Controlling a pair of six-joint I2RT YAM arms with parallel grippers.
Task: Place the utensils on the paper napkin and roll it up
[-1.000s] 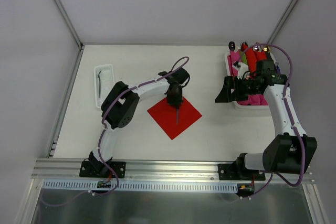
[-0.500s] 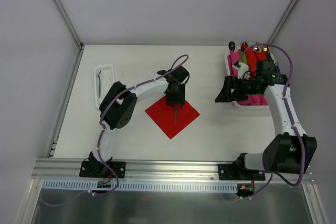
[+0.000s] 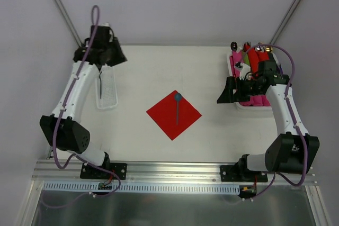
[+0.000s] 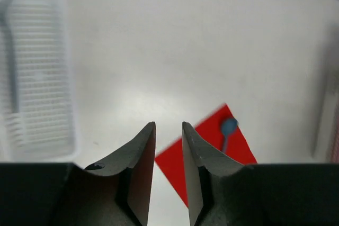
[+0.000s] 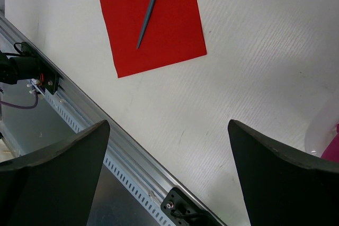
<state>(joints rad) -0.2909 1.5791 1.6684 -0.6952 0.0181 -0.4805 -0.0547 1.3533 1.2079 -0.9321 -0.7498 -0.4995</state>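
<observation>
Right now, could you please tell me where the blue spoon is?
In the top view, the spoon lies on the red napkin near the middle of the table, its round end pointing to the far side.

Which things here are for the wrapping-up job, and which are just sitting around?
For the job:
- paper napkin
- blue spoon, lying on the napkin
- dark utensil, in the white tray

Just lying about:
- rolled bundles in red and pink
- the bin that holds them, on the right
</observation>
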